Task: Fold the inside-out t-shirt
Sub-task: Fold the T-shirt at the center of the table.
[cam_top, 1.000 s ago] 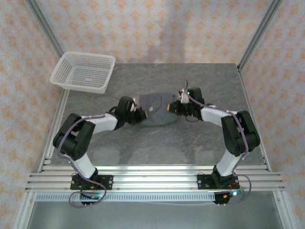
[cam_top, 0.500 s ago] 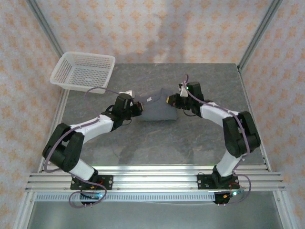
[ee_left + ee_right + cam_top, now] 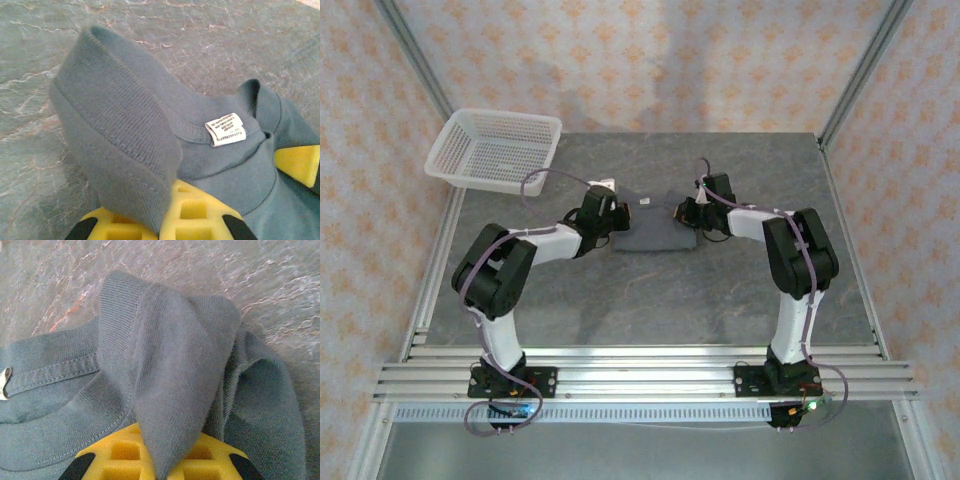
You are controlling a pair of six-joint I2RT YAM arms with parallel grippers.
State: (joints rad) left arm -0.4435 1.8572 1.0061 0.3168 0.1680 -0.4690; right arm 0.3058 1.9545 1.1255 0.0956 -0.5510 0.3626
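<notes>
T-shirt (image 3: pixel 653 232) is showing plain slate-grey, its label (image 3: pixel 225 129) white with dark print. Pads (image 3: pixel 192 215) of left hand (image 3: pixel 613 217) and of right hand (image 3: pixel 683 212) are showing yellow, edged black. Table (image 3: pixel 720 290) is reading grey, veined pale. Basket (image 3: pixel 495 150) is showing white mesh; walls (image 3: pixel 650 60) are showing cream with orange floral print

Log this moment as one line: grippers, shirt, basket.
left gripper: shut on dark slate-grey soft t-shirt | right gripper: shut on same t-shirt | shirt: mostly flat between them, white label showing | white plastic mesh basket: far-left corner, apart
</notes>
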